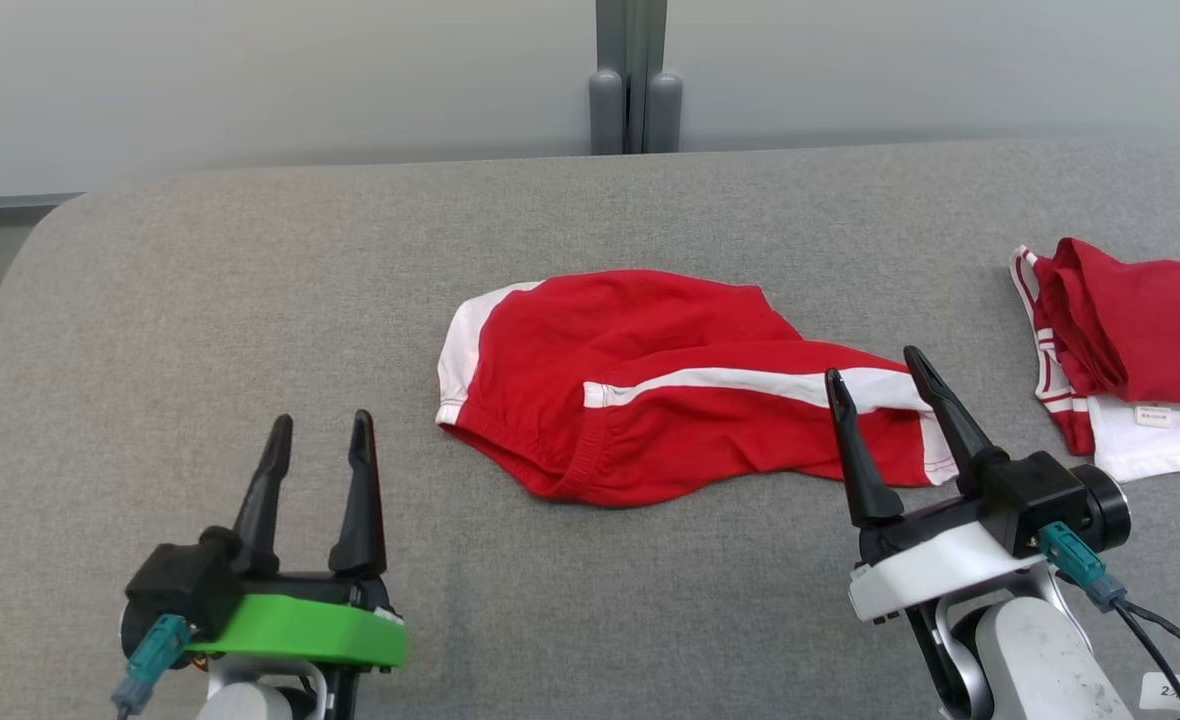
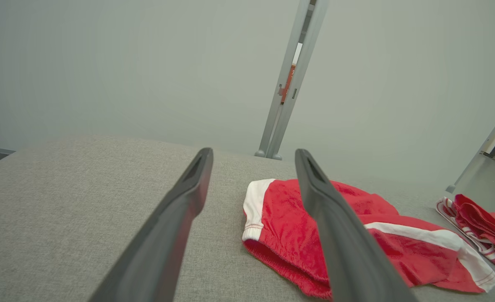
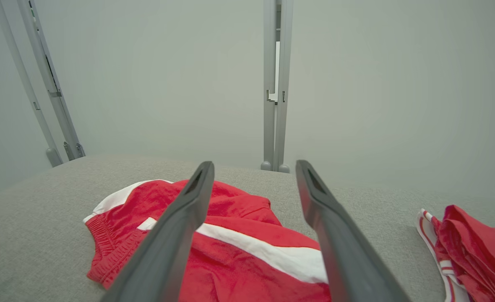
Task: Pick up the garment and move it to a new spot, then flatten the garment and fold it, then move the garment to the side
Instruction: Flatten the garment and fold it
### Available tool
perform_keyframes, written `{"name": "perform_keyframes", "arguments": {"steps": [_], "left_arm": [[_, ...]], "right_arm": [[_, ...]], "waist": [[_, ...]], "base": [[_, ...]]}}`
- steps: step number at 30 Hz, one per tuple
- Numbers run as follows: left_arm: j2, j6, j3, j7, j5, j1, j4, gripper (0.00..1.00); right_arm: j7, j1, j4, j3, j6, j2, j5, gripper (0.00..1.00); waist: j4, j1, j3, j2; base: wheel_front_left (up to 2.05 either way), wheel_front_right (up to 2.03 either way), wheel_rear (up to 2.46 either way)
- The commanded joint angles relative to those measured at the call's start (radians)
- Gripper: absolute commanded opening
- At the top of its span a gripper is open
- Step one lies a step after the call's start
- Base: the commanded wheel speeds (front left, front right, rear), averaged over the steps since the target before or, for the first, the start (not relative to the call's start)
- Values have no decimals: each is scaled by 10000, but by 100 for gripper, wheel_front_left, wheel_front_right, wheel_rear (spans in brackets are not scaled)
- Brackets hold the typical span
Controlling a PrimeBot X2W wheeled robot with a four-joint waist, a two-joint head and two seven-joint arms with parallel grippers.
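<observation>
The garment (image 1: 650, 380) is a pair of red shorts with white side stripes, lying rumpled in the middle of the grey table (image 1: 250, 300). It also lies ahead of the fingers as the garment (image 2: 289, 226) in the left wrist view and the garment (image 3: 239, 247) in the right wrist view. My left gripper (image 1: 318, 432) hovers open at the near left, apart from the cloth. At the shorts' right end my right gripper (image 1: 875, 365) is open above the fabric, holding nothing. Both pairs of fingers are empty.
A pile of red and white clothes (image 1: 1130, 350) sits at the table's right edge, seen too as the pile (image 2: 482, 235) and the pile (image 3: 470, 247). A grey post (image 1: 635, 80) stands behind the table against a pale wall. The table's left corner is rounded.
</observation>
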Motion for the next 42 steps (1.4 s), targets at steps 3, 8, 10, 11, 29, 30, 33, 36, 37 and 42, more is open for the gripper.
{"name": "perform_keyframes", "arguments": {"steps": [3,8,10,11,29,30,33,36,37,42], "left_arm": [[5,-61,-239,1,-1,-91,468,100],[16,86,-786,18,163,-719,2315,100],[13,59,-1023,173,69,-1049,2900,100],[13,29,-1128,277,-19,-1203,3131,100],[67,108,-3108,2224,-2115,-4120,4708,100],[85,180,-3105,2268,-2091,-4193,4782,100],[121,273,-3096,2352,-2100,-4345,4992,100],[132,250,-3115,2415,-2152,-4448,5096,100],[139,226,-3147,2419,-2162,-4468,5130,100],[129,178,-3230,2401,-2229,-4470,5112,81]], "right_arm": [[-29,-92,-14,18,-11,-22,7,100],[-29,-230,48,48,-11,-20,-11,100],[-29,-287,47,17,-11,-22,-5,100],[-28,-283,55,3,-11,-22,2,100],[-29,-774,-32,117,-11,-17,244,100],[-28,-780,-36,98,-11,-19,250,100],[-28,-786,-51,44,-11,-19,297,100],[-29,-790,-55,25,-11,-19,309,100],[-28,-791,-50,14,-11,-17,317,100],[-29,-770,-35,-14,-11,-17,313,100]], "waist": [[-134,0,181,0],[-439,0,502,0],[-555,0,661,0],[-599,0,711,0],[-1829,0,1647,0],[-1870,0,1668,0],[-1960,0,1711,0],[-2010,0,1725,0],[-2018,0,1722,0],[-1980,0,1681,0]], "base": [[0,0,0],[0,0,0],[0,0,0],[0,0,0],[0,0,0],[0,0,0],[0,0,0],[0,0,0],[0,0,0],[0,0,0]]}}
